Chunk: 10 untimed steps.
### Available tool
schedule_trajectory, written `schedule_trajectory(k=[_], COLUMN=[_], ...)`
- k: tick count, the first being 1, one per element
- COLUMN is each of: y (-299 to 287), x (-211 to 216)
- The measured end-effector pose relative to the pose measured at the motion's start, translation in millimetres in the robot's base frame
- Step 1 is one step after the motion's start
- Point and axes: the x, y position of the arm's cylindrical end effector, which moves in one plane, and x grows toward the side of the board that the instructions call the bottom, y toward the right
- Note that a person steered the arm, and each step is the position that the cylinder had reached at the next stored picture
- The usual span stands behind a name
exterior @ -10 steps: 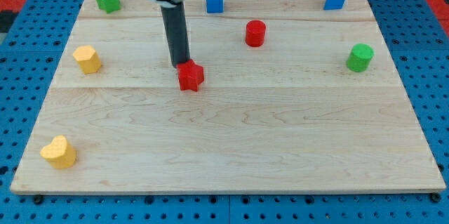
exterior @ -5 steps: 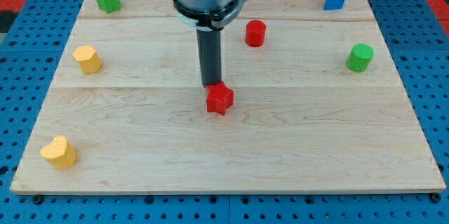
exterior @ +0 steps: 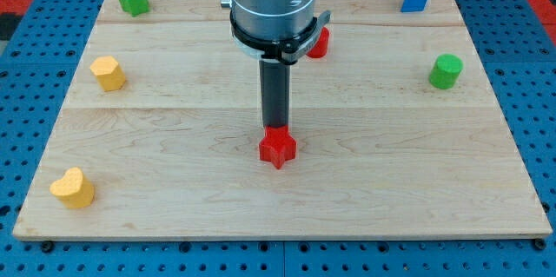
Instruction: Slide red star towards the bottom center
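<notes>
- Camera view: you see my tip (exterior: 276, 128) touching the top edge of the red star-shaped block (exterior: 277, 148), which sits near the middle of the pale wooden board (exterior: 365, 173), slightly toward the view's bottom.
- There is no claw here, only the dark rod, so no open or closed state shows.
- A red cylinder block (exterior: 320, 44) sits partly hidden behind the arm.
- You find the yellow heart-shaped block (exterior: 72, 187) at the bottom left and the green cylinder block (exterior: 445, 71) at the right.
</notes>
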Motion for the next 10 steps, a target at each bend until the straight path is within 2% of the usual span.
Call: schedule_trajectory(k=[4, 6, 10], y=[25.0, 25.0, 12.4], x=[13.0, 43.7, 45.3])
